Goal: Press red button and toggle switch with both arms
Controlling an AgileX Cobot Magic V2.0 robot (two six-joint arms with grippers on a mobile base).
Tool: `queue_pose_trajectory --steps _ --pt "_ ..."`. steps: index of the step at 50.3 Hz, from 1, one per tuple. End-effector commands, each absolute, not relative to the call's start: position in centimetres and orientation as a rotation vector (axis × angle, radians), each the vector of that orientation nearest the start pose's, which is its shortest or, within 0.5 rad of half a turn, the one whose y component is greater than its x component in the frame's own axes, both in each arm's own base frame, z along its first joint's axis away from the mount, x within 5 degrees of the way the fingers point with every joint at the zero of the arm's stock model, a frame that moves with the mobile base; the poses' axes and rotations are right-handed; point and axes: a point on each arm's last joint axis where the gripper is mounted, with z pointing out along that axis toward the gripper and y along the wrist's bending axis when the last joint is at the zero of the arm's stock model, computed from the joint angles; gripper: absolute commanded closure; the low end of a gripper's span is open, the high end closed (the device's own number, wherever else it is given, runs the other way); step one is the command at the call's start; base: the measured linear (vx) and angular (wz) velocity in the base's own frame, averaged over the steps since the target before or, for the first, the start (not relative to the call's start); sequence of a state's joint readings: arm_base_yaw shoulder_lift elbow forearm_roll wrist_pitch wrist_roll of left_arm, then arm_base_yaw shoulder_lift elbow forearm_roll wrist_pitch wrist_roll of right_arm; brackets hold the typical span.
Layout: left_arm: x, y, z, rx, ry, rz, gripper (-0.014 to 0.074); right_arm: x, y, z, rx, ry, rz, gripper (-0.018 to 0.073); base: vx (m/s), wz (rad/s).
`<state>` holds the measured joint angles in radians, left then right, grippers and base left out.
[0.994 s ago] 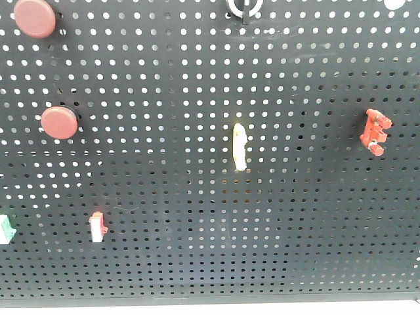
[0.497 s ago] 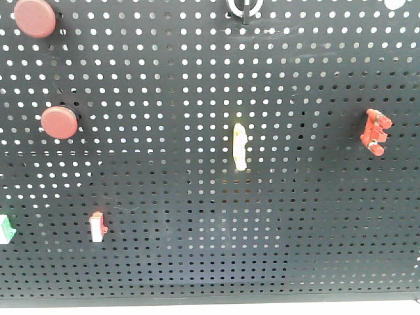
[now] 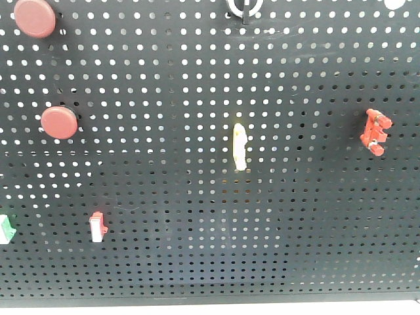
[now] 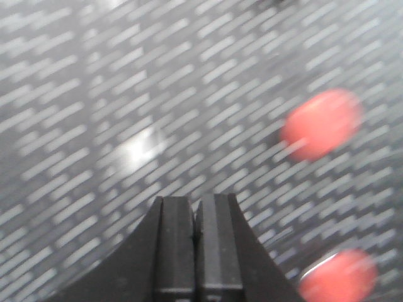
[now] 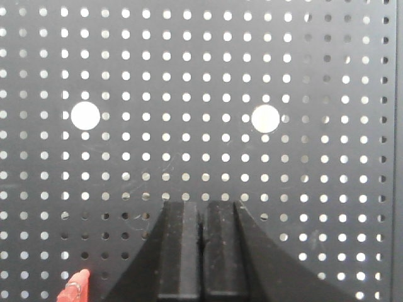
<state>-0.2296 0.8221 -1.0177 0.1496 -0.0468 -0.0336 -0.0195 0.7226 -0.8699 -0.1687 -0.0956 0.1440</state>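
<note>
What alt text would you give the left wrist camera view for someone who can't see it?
The left gripper, jaws shut and empty, faces a blurred dark perforated panel. Two round buttons show at right: the upper red button and the lower red button at the bottom edge.

One pegboard [image 3: 315,249], and on it in the front view: two round red buttons at left, the upper button [image 3: 35,18] and the lower button [image 3: 59,123]. One toggle switch [image 3: 244,8] top centre. One pale yellow piece [image 3: 240,147], one red clip [image 3: 375,132], one red-and-white rocker [image 3: 97,227], one green-and-white piece [image 3: 5,230]. Right wrist view: two large holes [image 5: 85,116].
</note>
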Motion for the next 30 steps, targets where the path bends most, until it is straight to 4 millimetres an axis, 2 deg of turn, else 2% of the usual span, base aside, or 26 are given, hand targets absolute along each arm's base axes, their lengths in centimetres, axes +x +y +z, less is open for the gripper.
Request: queue_pose_trajectory --steps 1,14,30 --pt "15.4 -4.9 50.6 0.240 1.088 -0.178 0.0594 13.3 0.0 46.4 -0.031 1.135 -0.031 0.0559 0.00 0.00" --pt "18.5 -7.4 52.8 0.282 1.108 -0.247 0.0594 13.3 0.0 46.4 -0.031 1.135 -0.031 0.0559 0.00 0.00" --pt "21.5 -8.7 52.5 0.274 1.176 -0.282 0.0594 13.3 0.0 46.4 -0.031 1.135 -0.031 0.0559 0.00 0.00"
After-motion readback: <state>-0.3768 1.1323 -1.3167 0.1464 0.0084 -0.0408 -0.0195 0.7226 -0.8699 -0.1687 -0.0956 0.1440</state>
